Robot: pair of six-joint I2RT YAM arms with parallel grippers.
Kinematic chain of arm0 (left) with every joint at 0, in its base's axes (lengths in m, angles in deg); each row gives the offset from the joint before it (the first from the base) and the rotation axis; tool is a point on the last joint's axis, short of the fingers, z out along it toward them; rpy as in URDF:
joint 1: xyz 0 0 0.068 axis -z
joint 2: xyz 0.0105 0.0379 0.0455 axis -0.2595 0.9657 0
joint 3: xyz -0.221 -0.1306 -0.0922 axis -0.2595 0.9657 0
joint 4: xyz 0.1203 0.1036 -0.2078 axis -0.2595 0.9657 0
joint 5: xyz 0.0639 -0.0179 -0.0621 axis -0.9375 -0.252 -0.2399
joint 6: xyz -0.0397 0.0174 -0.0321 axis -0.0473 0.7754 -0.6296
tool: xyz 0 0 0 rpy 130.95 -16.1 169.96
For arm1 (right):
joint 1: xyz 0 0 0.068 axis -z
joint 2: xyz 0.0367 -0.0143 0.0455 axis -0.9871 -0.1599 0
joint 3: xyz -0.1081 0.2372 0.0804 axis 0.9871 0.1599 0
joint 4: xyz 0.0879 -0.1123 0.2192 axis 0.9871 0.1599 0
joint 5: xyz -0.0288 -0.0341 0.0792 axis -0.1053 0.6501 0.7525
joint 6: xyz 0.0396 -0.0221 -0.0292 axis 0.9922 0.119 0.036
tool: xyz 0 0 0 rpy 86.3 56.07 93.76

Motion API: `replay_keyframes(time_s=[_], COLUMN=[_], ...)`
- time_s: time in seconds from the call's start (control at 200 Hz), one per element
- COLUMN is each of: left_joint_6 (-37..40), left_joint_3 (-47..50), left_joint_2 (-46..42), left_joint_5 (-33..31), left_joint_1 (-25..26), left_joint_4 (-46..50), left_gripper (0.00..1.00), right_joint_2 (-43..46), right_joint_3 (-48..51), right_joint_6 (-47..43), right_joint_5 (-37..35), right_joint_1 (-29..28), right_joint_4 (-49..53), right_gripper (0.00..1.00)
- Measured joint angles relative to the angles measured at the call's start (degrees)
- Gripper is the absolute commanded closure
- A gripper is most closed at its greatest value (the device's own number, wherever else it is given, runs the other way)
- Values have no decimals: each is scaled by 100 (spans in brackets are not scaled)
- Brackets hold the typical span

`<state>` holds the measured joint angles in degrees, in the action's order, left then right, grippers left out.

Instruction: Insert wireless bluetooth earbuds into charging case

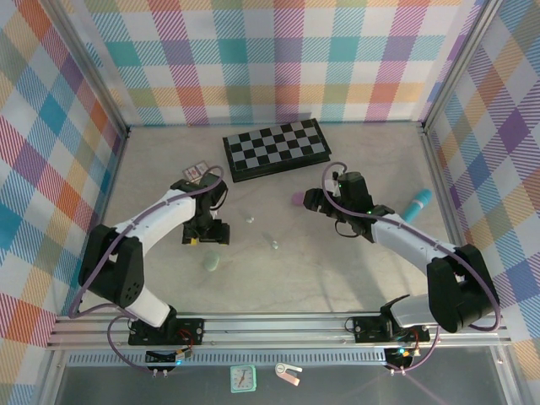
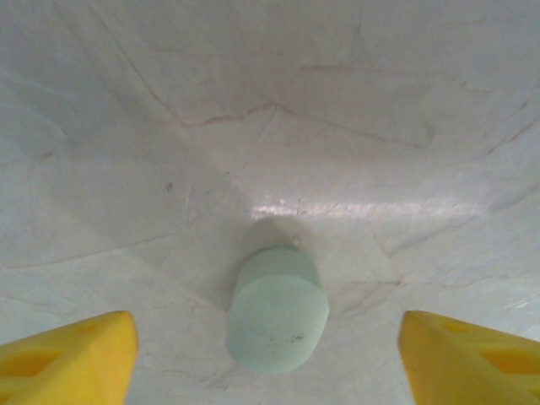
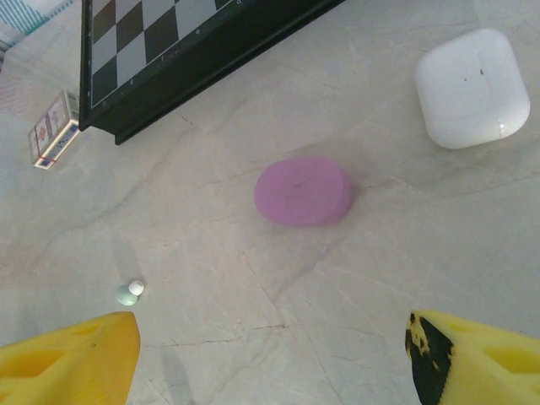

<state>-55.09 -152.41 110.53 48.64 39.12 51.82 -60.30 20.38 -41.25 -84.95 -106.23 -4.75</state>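
A closed mint-green charging case [image 2: 277,310] lies on the table between my left gripper's [image 2: 268,364] yellow fingers [image 2: 72,359], which stand open and clear of it. From above, this case [image 1: 210,263] sits just in front of the left gripper [image 1: 208,234]. Two tiny earbuds [image 1: 250,218] [image 1: 274,245] lie loose mid-table. My right gripper [image 3: 270,364] is open and holds nothing; a closed lilac case [image 3: 304,190] lies ahead of it and a closed white case [image 3: 472,89] further right. A mint earbud [image 3: 128,293] with a white tip rests by the right gripper's left finger.
A folded chessboard [image 1: 274,148] lies at the back centre, with a small card box [image 1: 196,173] to its left. A light-blue tube [image 1: 417,204] lies at the right, beside the right arm. Checked walls close in three sides.
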Motion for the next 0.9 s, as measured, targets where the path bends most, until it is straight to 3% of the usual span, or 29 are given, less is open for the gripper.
replay_keyframes(time_s=[0.4, 0.705, 0.785, 0.9], left_joint_6=[81, 79, 57, 61], left_joint_3=[15, 197, 254, 286], left_joint_2=[800, 964, 1008, 1032], left_joint_5=[251, 260, 267, 297], left_joint_1=[127, 168, 175, 177], left_joint_4=[-83, -188, -203, -227], left_gripper=[39, 42, 50, 54], right_joint_2=[-24, -90, -118, -146], right_joint_3=[0, 0, 0, 0], right_joint_6=[0, 0, 0, 0], right_joint_5=[2, 2, 2, 4], right_joint_1=[-4, -4, -4, -4], right_joint_4=[-4, -9, -7, -7], right_gripper=[18, 18, 18, 18])
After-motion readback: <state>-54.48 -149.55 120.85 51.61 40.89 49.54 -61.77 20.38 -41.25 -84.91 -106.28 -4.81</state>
